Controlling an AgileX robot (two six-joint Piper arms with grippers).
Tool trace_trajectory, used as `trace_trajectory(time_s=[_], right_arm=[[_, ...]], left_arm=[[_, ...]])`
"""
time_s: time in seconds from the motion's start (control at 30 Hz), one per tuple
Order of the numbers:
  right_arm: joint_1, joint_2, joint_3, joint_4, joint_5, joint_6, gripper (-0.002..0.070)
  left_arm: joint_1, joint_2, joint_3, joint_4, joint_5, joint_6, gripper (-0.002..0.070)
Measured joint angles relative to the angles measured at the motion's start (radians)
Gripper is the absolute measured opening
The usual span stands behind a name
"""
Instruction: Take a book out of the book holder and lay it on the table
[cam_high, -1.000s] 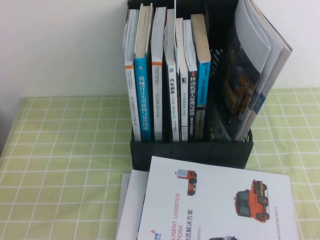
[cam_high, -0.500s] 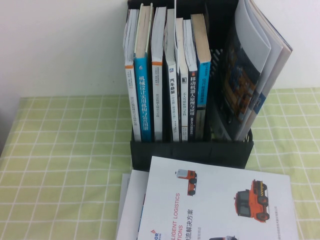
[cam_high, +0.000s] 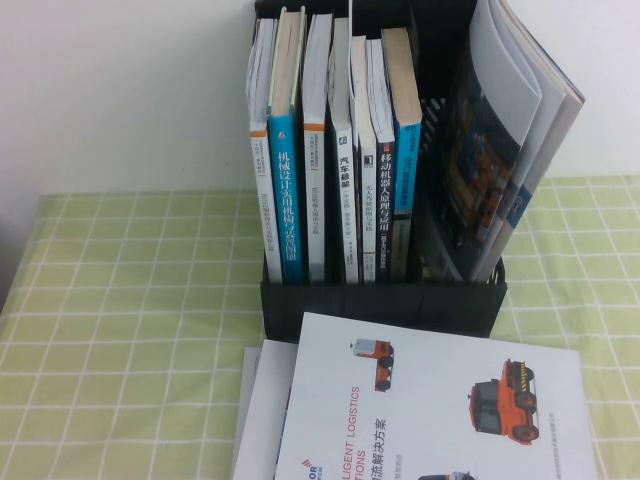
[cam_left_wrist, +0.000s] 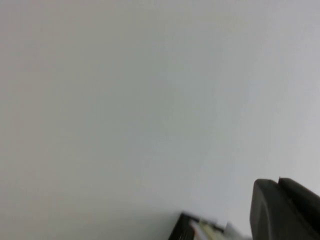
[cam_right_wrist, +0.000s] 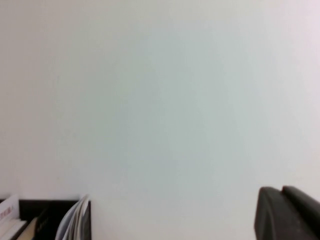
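The book (cam_high: 490, 160), a thin glossy brochure with a warehouse photo cover, leans to the right in the rightmost slot of the black book holder (cam_high: 380, 300). The holder stands at the back of the green checked table (cam_high: 130, 300). Neither gripper shows in the high view. In the left wrist view my left gripper (cam_left_wrist: 278, 181) is shut and empty, facing the white wall, with the holder's top (cam_left_wrist: 182, 227) just in view. In the right wrist view my right gripper (cam_right_wrist: 281, 189) is shut and empty, above the holder (cam_right_wrist: 55, 205) and the brochure's pages (cam_right_wrist: 75, 220).
Several upright books (cam_high: 330, 150) fill the holder's left slots. A white brochure with orange trucks (cam_high: 440, 400) lies on the table in front of the holder, on top of other white sheets (cam_high: 262, 400). A white wall stands behind.
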Motion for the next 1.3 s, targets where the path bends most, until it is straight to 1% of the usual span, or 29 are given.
trace_trajectory(time_s=[0.07, 0.13, 0.23, 0.3, 0.37, 0.43, 0.5, 0.57, 0.6, 0.67, 0.77, 0.83, 0.93, 1.03, 1.1, 1.17, 1.3], right_arm=[[0.025, 0.049, -0.026, 0.019, 0.021, -0.001, -0.0002], [0.043, 0.085, -0.039, 0.064, 0.028, -0.003, -0.0002], [0.051, 0.098, -0.041, 0.106, 0.005, -0.012, -0.0002], [0.051, 0.096, -0.043, 0.127, -0.024, -0.014, -0.0002], [0.051, 0.089, -0.044, 0.159, -0.021, -0.014, -0.0002], [0.051, 0.083, -0.045, 0.192, 0.014, -0.014, -0.0002], [0.051, 0.083, -0.045, 0.235, 0.081, -0.014, -0.0002], [0.051, 0.083, -0.040, 0.290, 0.167, -0.014, -0.0002], [0.051, 0.083, -0.028, 0.319, 0.197, -0.014, -0.0002], [0.051, 0.083, 0.007, 0.373, 0.224, -0.020, -0.0002], [0.051, 0.083, 0.083, 0.436, 0.230, -0.074, -0.0002], [0.058, 0.083, 0.134, 0.493, 0.230, -0.149, -0.0002], [0.085, 0.104, 0.183, 0.605, 0.216, -0.299, -0.0002], [0.121, 0.149, 0.190, 0.749, 0.205, -0.493, -0.0002], [0.142, 0.186, 0.190, 0.833, 0.205, -0.593, -0.0002], [0.151, 0.236, 0.190, 0.897, 0.205, -0.669, -0.0002], [0.153, 0.351, 0.190, 0.967, 0.205, -0.766, -0.0002]], left_arm=[[0.000, 0.067, -0.095, 0.001, 0.201, 0.011, -0.0003], [0.000, 0.156, -0.188, -0.001, 0.402, 0.058, -0.0003], [-0.012, 0.278, -0.268, 0.002, 0.597, 0.140, -0.0003], [-0.037, 0.333, -0.278, 0.006, 0.650, 0.190, -0.0003], [-0.056, 0.370, -0.280, 0.008, 0.663, 0.213, -0.0003], [-0.069, 0.397, -0.280, -0.010, 0.659, 0.223, -0.0003], [-0.077, 0.408, -0.280, -0.056, 0.641, 0.239, -0.0003], [-0.079, 0.424, -0.280, -0.132, 0.628, 0.287, -0.0003], [-0.079, 0.436, -0.280, -0.191, 0.625, 0.339, -0.0003], [-0.081, 0.466, -0.282, -0.330, 0.614, 0.494, -0.0003], [-0.081, 0.534, -0.282, -0.631, 0.612, 0.806, -0.0003], [-0.085, 0.602, -0.282, -0.840, 0.614, 1.021, -0.0003], [-0.085, 0.717, -0.289, -1.079, 0.614, 1.269, -0.0003], [-0.101, 0.842, -0.315, -1.212, 0.625, 1.429, -0.0003], [-0.134, 0.904, -0.346, -1.249, 0.626, 1.488, -0.0003], [-0.182, 0.961, -0.387, -1.255, 0.605, 1.514, -0.0003], [-0.331, 1.058, -0.476, -1.219, 0.522, 1.519, -0.0003]])
